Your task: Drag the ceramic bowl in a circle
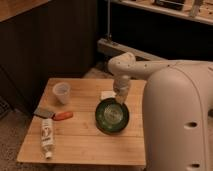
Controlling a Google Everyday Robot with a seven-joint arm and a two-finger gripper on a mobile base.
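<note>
The ceramic bowl is round, shallow and dark green with a paler inside. It sits on the wooden table, right of centre. My gripper points down at the bowl's far rim, on its right side, and seems to touch it. The white arm reaches in from the right and fills the right side of the view.
A small translucent plastic cup stands at the table's far left. A grey object, an orange item and a white tube lie at the left front. A small white piece lies behind the bowl. A dark shelf unit stands behind.
</note>
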